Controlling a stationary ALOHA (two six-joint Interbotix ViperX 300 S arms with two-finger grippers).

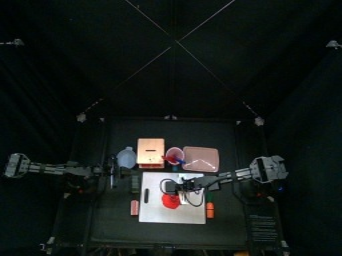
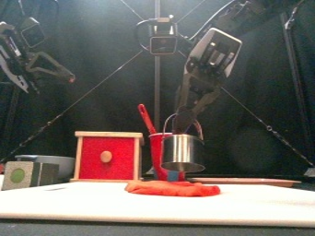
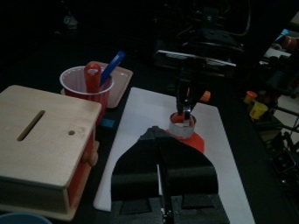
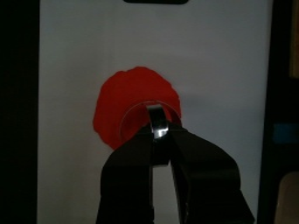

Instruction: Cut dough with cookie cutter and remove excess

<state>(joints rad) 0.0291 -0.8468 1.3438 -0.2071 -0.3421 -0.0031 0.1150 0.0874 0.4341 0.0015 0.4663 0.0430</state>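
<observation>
When pressing into the dough (image 4: 126,105), flat near the middle of the board (image 4: 70,52), keep the cutter (image 3: 181,125) level, centred and driven straight down to leave a thin, even ring; right gripper (image 4: 162,133) clamped on the cutter's handle, just above the disc or touching it, cannot tell which. Left gripper (image 3: 158,136) near the board's edge, jaws together, empty. Beyond the board: cup (image 3: 91,80) holding a blue tool (image 3: 114,61) and a red one, slotted wooden box (image 3: 41,131) with contents hidden, pinkish tub (image 1: 201,155) too small to judge.
</observation>
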